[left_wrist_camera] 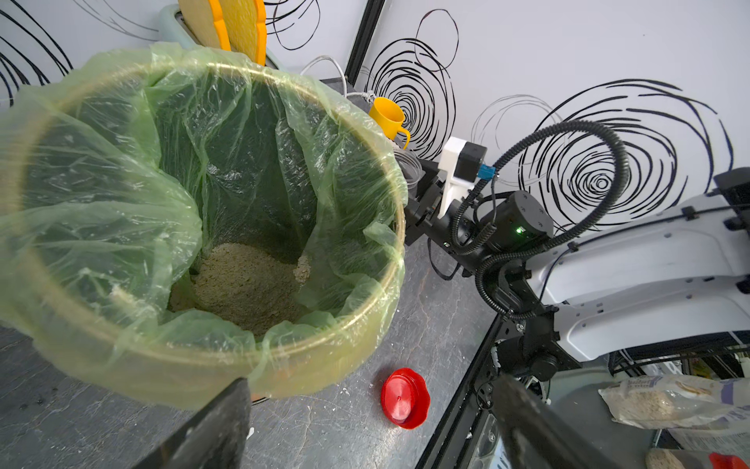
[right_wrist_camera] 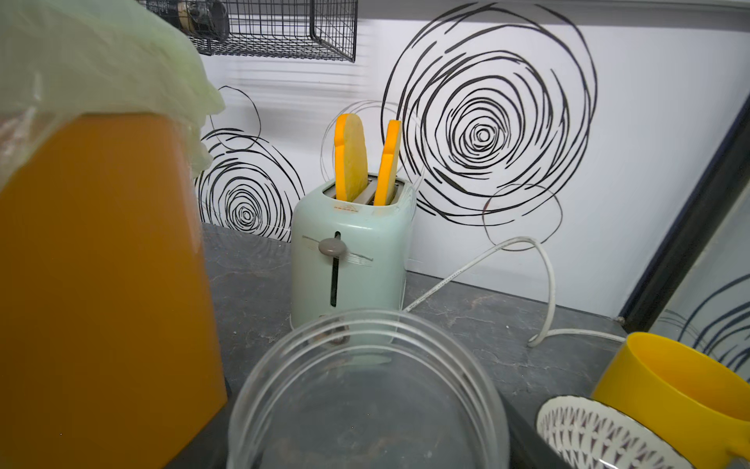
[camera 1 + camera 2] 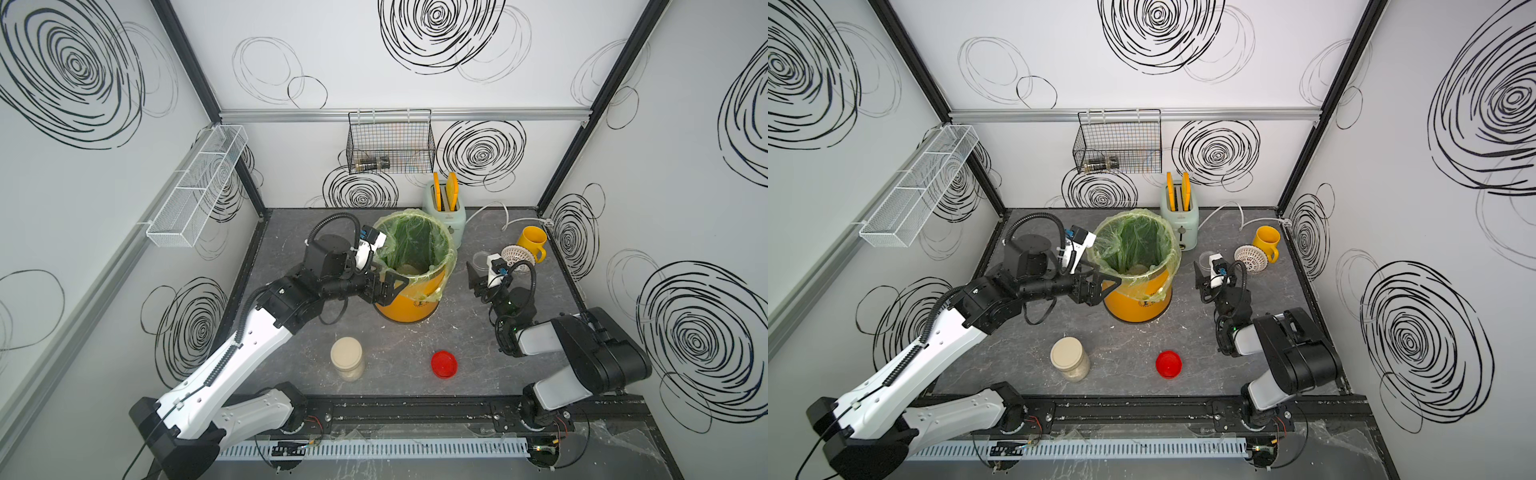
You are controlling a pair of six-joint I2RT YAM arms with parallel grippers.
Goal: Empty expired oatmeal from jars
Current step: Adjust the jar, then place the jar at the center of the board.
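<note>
Two: left hand (image 3: 390,286) gaping, right hand (image 3: 481,272) seemingly gripping jar (image 2: 367,390).

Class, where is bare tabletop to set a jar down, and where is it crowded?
Bare: between the cream-lidded oatmeal jar and red round lid; between that lid and orange lined bucket. Crowded: far right, where right hand holds clear empty jar beside yellow mug, white perforated bowl.

Cream-lidded jar (image 3: 1070,358) and red lid (image 3: 1168,364) sit apart, near the orange bucket (image 3: 1133,308)
</note>
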